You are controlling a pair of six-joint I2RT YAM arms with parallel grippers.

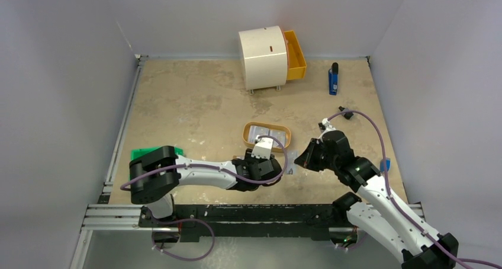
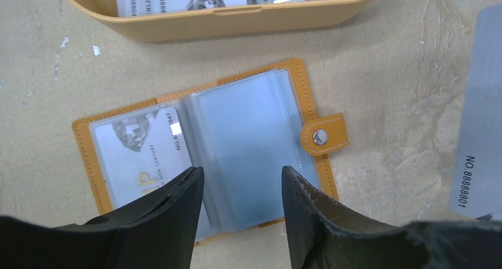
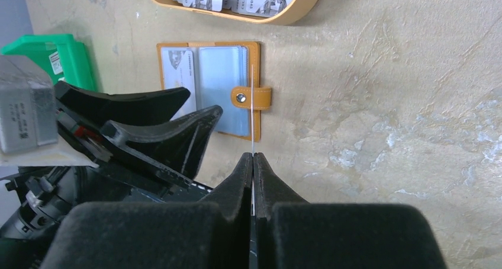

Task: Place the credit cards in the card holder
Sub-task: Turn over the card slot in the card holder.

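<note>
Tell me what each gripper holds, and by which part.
The right gripper pinches one credit card by its near edge; the left gripper holds nothing.

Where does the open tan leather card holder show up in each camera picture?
Top external: only partly visible; the left gripper covers most of it, near side of the tan oval tray.
Left wrist: tan leather card holder at centre, lying open.
Right wrist: upper left of centre.
Shared landmark: the tray, just beyond it.
</note>
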